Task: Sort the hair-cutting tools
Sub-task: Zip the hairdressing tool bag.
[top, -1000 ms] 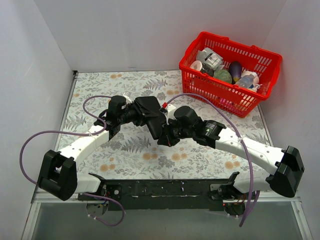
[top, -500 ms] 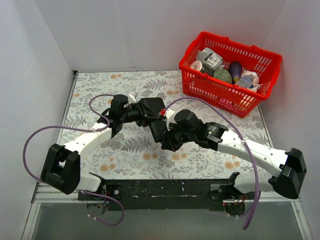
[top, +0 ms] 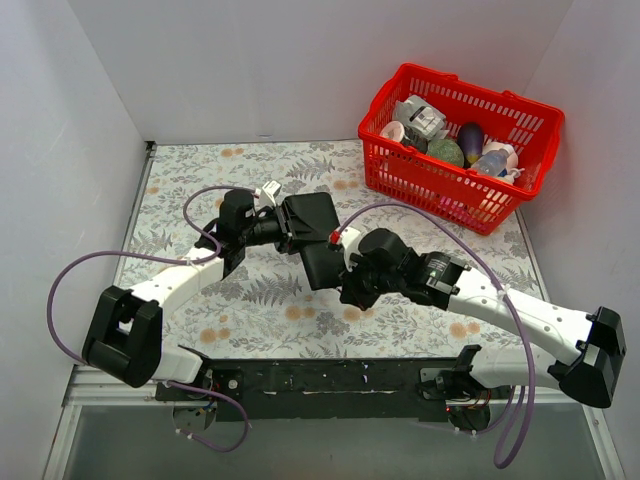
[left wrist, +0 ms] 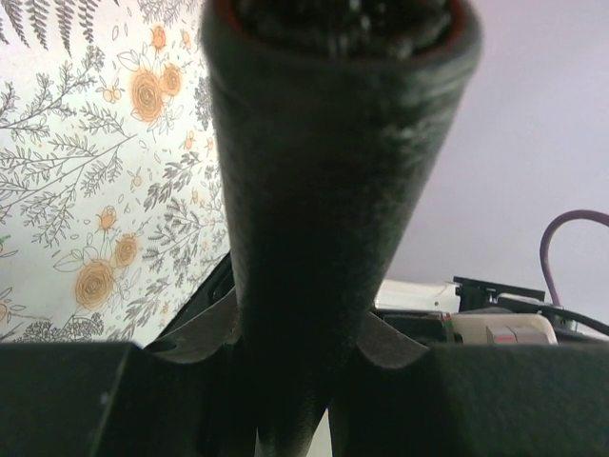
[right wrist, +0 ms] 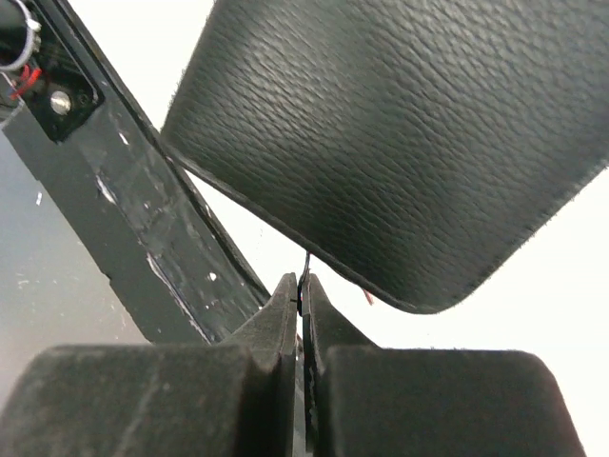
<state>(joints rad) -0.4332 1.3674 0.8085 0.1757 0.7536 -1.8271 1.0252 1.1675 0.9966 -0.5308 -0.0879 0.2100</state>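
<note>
The hair-cutting tools are out of view. A black folding case [top: 312, 222] hangs above the middle of the table between both arms. My left gripper [top: 283, 228] is shut on the case's left side. In the left wrist view the case [left wrist: 333, 171] rises from between the fingers of the left gripper [left wrist: 300, 381] and fills the middle of the frame. My right gripper [top: 340, 278] sits at the case's lower flap. In the right wrist view the textured case [right wrist: 400, 143] hangs over the right gripper [right wrist: 303, 290], which is shut on a thin dark tab at the case's lower edge.
A red basket [top: 440, 190] holding bottles and egg-shaped items stands at the back right. The table carries a floral cloth [top: 200, 170]. A black frame bar [top: 330, 378] runs along the near edge between the arm bases. White walls close in the left, back and right.
The right gripper has moved down and to the right with the case's lower flap. The case has kept much the same shape. The left arm has shifted slightly to the right.
</note>
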